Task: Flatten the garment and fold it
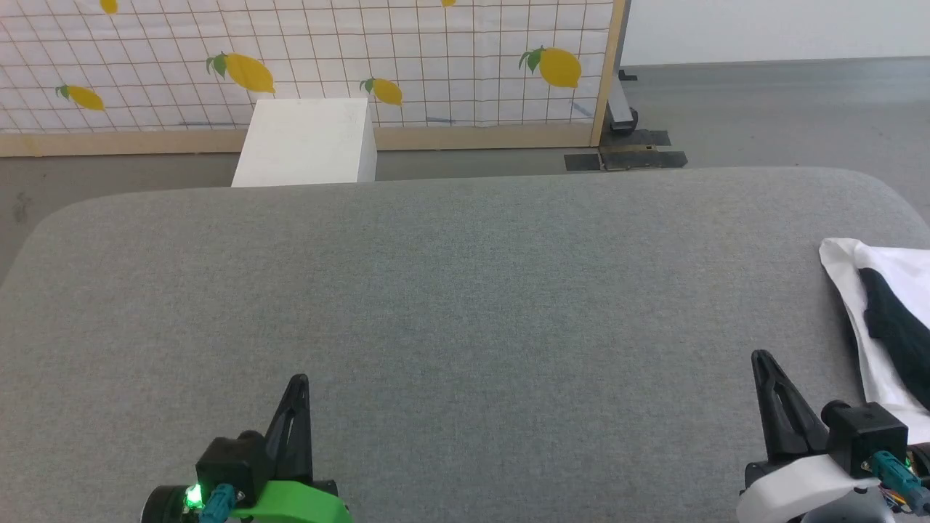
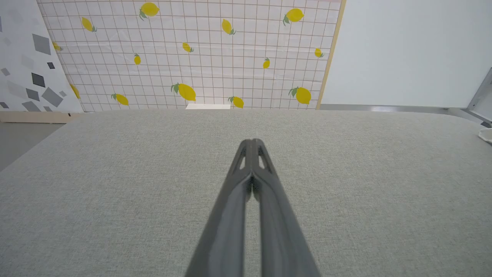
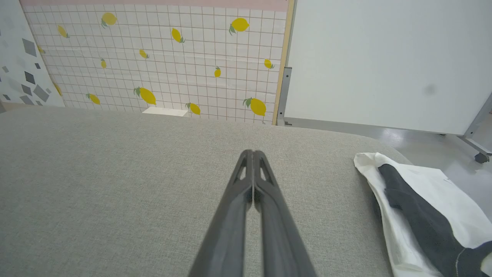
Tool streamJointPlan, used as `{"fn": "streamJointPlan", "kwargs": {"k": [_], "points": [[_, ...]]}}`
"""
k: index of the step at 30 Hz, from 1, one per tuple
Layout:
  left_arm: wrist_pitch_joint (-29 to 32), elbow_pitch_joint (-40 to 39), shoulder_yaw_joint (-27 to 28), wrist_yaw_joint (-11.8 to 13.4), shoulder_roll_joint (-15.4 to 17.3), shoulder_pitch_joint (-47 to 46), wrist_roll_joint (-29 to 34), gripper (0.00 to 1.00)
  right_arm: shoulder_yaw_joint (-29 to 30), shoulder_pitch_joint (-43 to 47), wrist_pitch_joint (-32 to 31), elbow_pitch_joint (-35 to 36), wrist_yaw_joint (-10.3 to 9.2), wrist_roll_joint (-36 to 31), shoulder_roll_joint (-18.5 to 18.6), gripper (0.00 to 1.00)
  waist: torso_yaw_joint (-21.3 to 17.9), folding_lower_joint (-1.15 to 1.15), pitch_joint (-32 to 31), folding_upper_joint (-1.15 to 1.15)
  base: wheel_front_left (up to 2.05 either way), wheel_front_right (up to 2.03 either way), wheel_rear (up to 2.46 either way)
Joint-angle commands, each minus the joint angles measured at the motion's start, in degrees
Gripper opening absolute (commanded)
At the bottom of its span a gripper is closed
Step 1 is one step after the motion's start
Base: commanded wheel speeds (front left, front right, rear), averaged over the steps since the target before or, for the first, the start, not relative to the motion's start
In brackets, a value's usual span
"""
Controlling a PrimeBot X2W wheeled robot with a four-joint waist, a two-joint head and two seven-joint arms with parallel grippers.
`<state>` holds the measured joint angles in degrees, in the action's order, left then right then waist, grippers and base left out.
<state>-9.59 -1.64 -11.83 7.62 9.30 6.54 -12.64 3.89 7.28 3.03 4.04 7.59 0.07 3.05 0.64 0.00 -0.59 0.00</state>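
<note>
no readable text, no labels, no brand marks, no numbers, no signs anywhere

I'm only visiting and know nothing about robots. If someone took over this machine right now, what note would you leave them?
Left hand: shut, empty, over the grey fabric-covered table.
Right hand: shut, empty, with its fingers clear of the garment.
Crumpled white garment with a black sleeve: lies bunched at the table's right edge, partly out of the head view.
Done: nothing yet; it is neither flattened nor folded.
Left: probably grasp it, bring it to the middle, spread it flat, then fold it.
</note>
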Motion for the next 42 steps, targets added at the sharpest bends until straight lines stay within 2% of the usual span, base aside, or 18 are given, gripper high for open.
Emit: {"fn": "streamJointPlan", "kwargs": {"k": [1, 42], "points": [[0.48, 0.23, 0.55, -0.38, -0.32, -1.28, 0.62, 0.0, -0.23, -1.09, -0.13, -0.25, -0.04, -0.03, -0.06, 0.0, -0.01, 0.0, 0.01, 0.0, 0.0, 0.0, 0.0], [5.09, 0.94, 6.26, -4.04, -3.41, -3.94, 6.71, 0.0, -2.09, -4.22, -1.6, -2.17, -0.07, -0.05, -0.12, 0.0, -0.33, 0.0, 0.3, 0.0, 0.0, 0.0, 0.0]]}}
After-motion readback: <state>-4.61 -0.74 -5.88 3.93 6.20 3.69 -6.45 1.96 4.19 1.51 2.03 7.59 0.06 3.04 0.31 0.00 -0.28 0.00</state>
